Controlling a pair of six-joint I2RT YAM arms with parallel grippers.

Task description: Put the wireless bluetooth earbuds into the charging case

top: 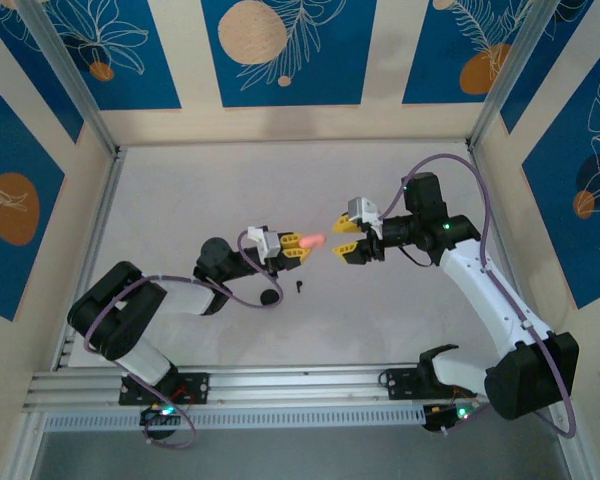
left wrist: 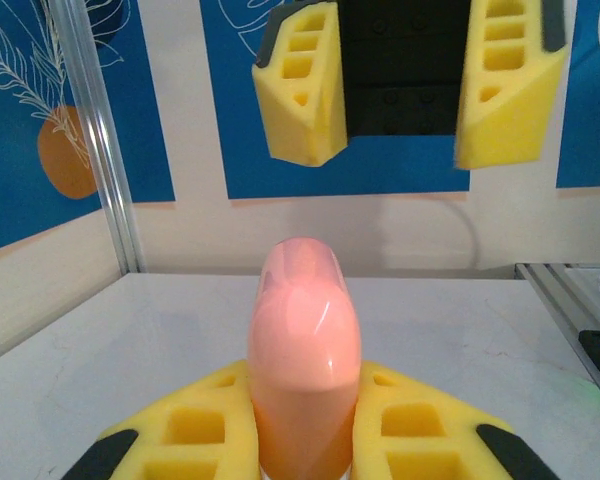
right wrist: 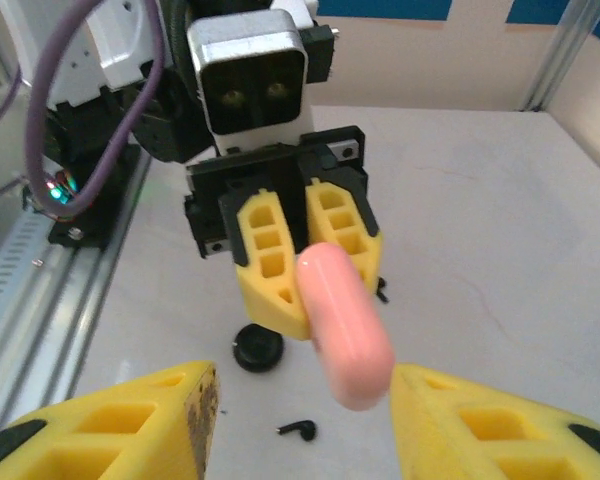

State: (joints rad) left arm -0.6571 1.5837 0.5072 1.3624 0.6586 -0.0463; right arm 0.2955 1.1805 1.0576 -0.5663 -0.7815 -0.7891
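Observation:
My left gripper is shut on a pink pill-shaped charging case, held closed above the table with its free end pointing at my right gripper. The right gripper is open, and its yellow fingers stand apart on either side of the case's tip without touching it. The left wrist view shows the case clamped between the left fingers, with the right gripper beyond it. A black earbud lies on the table below. Another small black piece peeks from behind a left finger.
A round black case sits on the table beside the black earbud, under the left gripper. An aluminium rail runs along the near edge and walls enclose the table. Bare tabletop lies behind the grippers.

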